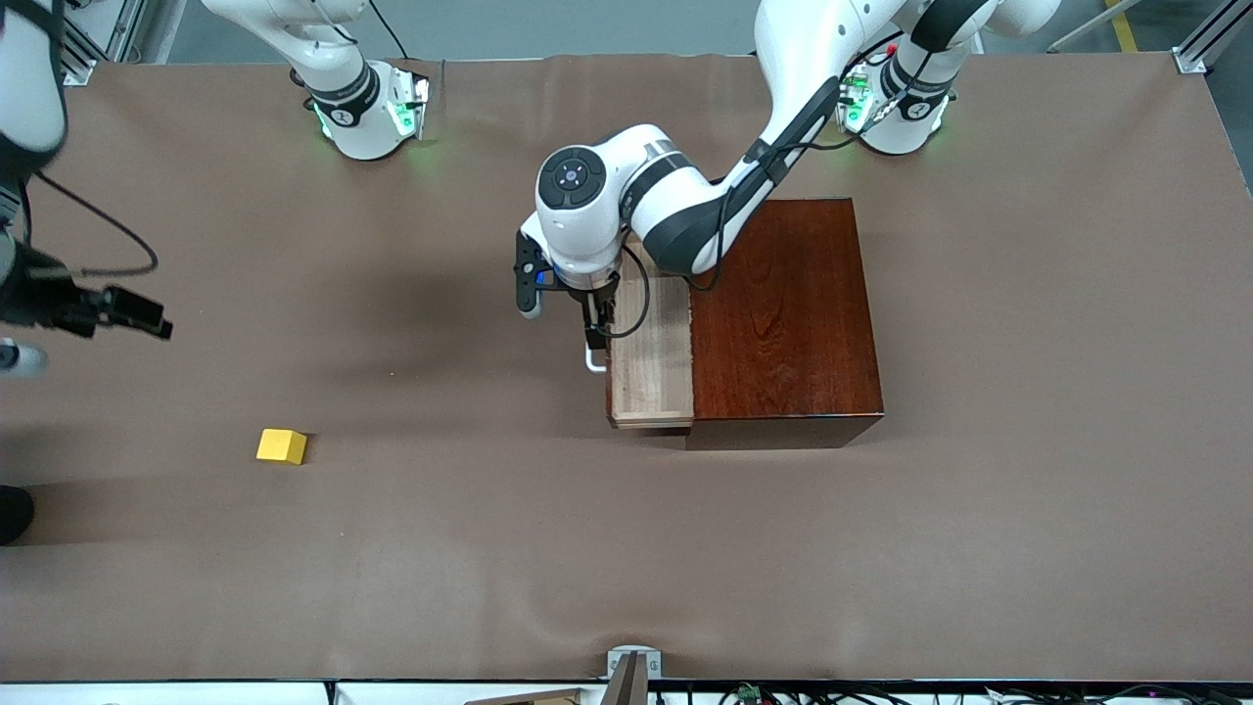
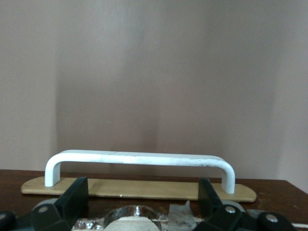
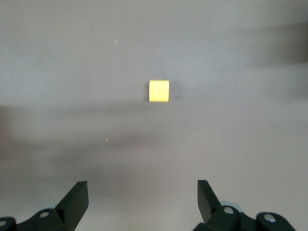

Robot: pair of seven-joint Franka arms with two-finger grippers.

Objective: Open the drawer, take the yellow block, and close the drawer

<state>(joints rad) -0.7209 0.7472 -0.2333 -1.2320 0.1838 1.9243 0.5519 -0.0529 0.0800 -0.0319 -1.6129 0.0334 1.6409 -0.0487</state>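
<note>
- Drawer (image 1: 651, 367) stands part-way out of the mahogany box (image 1: 783, 313), toward the right arm's end of the table; the pale wood tray looks empty where it shows.
- Left gripper (image 1: 595, 328) is at the drawer's white bar handle (image 2: 139, 160), fingers (image 2: 72, 197) spread apart, one near each end of the bar, gripping nothing.
- Yellow block (image 1: 282, 446) lies on the brown table cover (image 1: 626, 548), well apart from the drawer, toward the right arm's end and nearer the front camera.
- Right gripper (image 3: 143, 202) hangs high over the table cover near the block, fingers wide apart, empty.
- Risk: open fingers pushing the handle may slip off the bar or push the drawer askew so it jams.
- Risk: a hard push could shift the whole box.
</note>
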